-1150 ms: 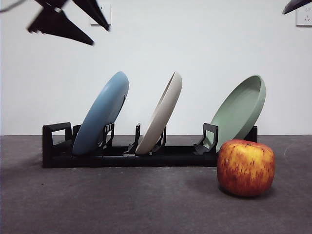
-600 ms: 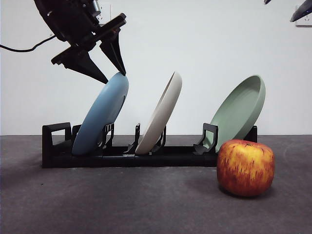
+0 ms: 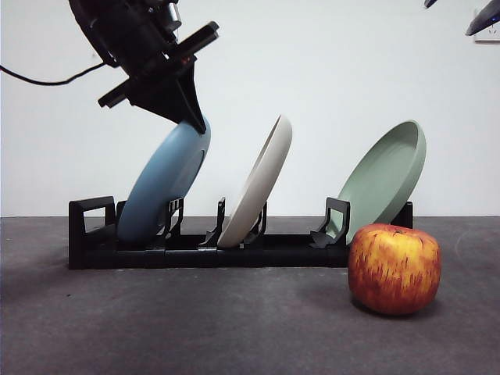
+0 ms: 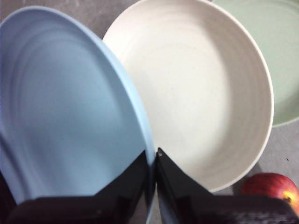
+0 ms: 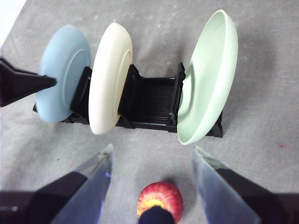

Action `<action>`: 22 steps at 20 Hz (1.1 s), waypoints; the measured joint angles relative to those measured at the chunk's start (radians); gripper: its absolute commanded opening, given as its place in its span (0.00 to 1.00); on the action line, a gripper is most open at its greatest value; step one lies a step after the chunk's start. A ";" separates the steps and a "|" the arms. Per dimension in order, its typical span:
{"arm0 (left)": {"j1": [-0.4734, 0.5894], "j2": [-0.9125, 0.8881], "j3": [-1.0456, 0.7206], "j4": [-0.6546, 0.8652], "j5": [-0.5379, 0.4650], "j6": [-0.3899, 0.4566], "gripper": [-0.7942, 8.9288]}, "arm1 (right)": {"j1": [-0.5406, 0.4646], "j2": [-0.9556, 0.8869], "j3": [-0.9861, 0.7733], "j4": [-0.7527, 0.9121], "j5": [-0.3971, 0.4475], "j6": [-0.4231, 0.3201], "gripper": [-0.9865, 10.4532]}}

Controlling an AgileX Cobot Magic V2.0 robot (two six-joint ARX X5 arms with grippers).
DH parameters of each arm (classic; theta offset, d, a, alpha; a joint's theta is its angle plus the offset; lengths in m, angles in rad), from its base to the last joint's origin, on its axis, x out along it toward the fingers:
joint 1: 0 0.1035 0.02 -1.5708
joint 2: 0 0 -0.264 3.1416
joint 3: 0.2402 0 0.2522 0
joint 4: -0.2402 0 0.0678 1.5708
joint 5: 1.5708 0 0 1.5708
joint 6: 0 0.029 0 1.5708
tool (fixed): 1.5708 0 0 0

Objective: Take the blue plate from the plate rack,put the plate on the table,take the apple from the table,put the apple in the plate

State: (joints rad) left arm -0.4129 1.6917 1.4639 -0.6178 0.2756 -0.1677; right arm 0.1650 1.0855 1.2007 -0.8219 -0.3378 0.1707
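The blue plate point(image 3: 160, 191) leans in the leftmost slot of the black plate rack point(image 3: 90, 234). My left gripper point(image 3: 191, 121) is at the plate's top edge, and in the left wrist view its jaws point(image 4: 152, 158) are shut on the blue plate's rim point(image 4: 65, 116). The apple point(image 3: 393, 268) sits on the table point(image 3: 195, 320) in front of the rack's right end. My right gripper point(image 5: 152, 149) is open and empty high above the apple point(image 5: 160, 198). It shows only as a dark tip point(image 3: 484, 16) at the front view's top right corner.
A cream-white plate point(image 3: 258, 183) leans in the rack's middle slot, close beside the blue plate. A sage-green plate point(image 3: 383, 180) leans at the right end, just behind the apple. A white wall stands behind the table.
My left gripper has come down from the upper left onto the blue plate's top edge and shut on its rim. The plate has tipped slightly to the right. The apple has not moved.
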 measured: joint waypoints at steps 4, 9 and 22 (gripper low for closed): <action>-0.026 0.000 0.155 -0.191 0.006 0.031 0.07 | 0.000 0.000 0.000 0.000 0.000 -0.004 0.33; -0.127 -0.116 0.306 -0.359 -0.016 0.127 0.07 | -0.001 0.000 0.000 -0.009 0.001 -0.007 0.33; -0.790 -0.298 0.064 -0.502 -0.505 0.093 0.07 | -0.002 0.000 0.000 -0.079 0.001 -0.056 0.33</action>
State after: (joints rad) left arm -1.2030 1.3941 1.5276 -1.1198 -0.2295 -0.0742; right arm 0.1635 1.0855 1.2007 -0.9012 -0.3370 0.1146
